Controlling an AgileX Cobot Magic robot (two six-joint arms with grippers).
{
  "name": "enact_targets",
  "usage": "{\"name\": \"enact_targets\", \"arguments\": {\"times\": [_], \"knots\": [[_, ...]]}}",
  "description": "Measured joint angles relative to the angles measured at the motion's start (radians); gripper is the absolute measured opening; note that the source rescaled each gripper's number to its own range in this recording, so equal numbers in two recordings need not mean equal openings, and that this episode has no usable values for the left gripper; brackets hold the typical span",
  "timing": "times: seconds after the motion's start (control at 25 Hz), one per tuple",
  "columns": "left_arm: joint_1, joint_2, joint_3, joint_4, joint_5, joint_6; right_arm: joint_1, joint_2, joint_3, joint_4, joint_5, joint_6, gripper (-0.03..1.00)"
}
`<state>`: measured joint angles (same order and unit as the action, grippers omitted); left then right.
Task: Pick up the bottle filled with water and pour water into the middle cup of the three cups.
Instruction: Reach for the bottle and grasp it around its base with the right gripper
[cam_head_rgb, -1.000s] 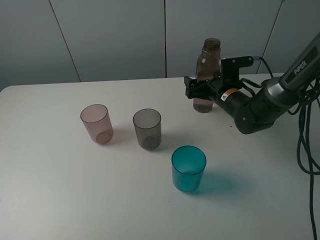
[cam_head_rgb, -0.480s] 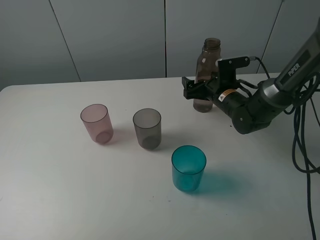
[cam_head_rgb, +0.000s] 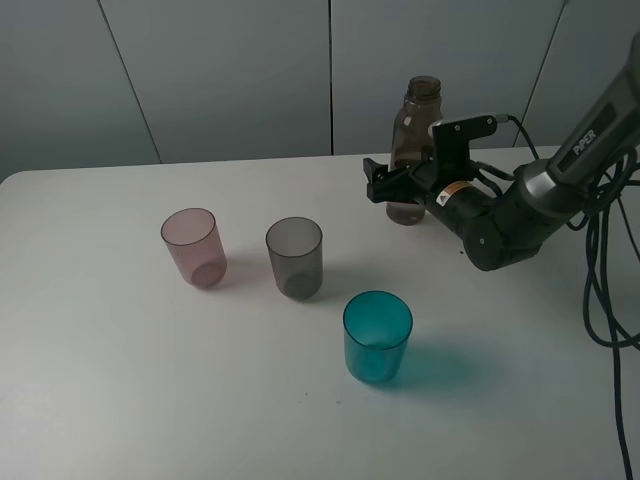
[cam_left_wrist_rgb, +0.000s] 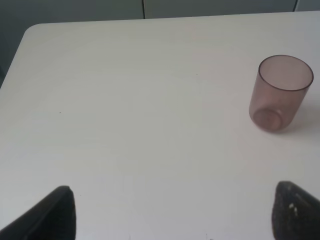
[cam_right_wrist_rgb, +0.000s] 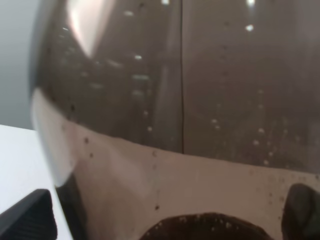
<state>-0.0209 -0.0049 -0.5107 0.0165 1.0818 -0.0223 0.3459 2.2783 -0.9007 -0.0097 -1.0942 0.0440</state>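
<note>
The smoky-brown bottle (cam_head_rgb: 418, 110) stands upright on the white table (cam_head_rgb: 120, 380) at the back right, with water in its lower part. My right gripper (cam_head_rgb: 403, 187) is open, with a finger on each side of the bottle's lower body. In the right wrist view the bottle (cam_right_wrist_rgb: 200, 75) fills the frame between the fingertips (cam_right_wrist_rgb: 25, 215). The smoky grey middle cup (cam_head_rgb: 295, 258) stands empty between the pink cup (cam_head_rgb: 193, 247) and the teal-blue cup (cam_head_rgb: 377, 335). My left gripper (cam_left_wrist_rgb: 172, 215) is open and empty, with the pink cup (cam_left_wrist_rgb: 280, 92) ahead of it.
Black cables (cam_head_rgb: 605, 300) hang from the right arm over the table's right side. A grey panelled wall (cam_head_rgb: 230, 70) rises just behind the table's back edge. The left arm does not show in the exterior high view.
My right gripper has moved a little to the left, further around the bottle. The bottle and the three cups have not moved.
</note>
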Motion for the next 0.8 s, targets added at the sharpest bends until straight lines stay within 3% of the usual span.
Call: {"name": "enact_targets", "arguments": {"times": [0.48,0.52,0.56,0.6,0.8], "knots": [[0.000,0.000,0.000,0.000,0.000,0.000,0.000,0.000,0.000,-0.002,-0.021,-0.014,0.98],[0.000,0.000,0.000,0.000,0.000,0.000,0.000,0.000,0.000,-0.002,-0.021,-0.020,0.81],[0.000,0.000,0.000,0.000,0.000,0.000,0.000,0.000,0.000,-0.002,-0.021,-0.028,0.53],[0.000,0.000,0.000,0.000,0.000,0.000,-0.002,0.000,0.000,0.002,-0.023,-0.036,0.03],[0.000,0.000,0.000,0.000,0.000,0.000,-0.005,0.000,-0.001,-0.005,-0.023,-0.044,0.00]]}}
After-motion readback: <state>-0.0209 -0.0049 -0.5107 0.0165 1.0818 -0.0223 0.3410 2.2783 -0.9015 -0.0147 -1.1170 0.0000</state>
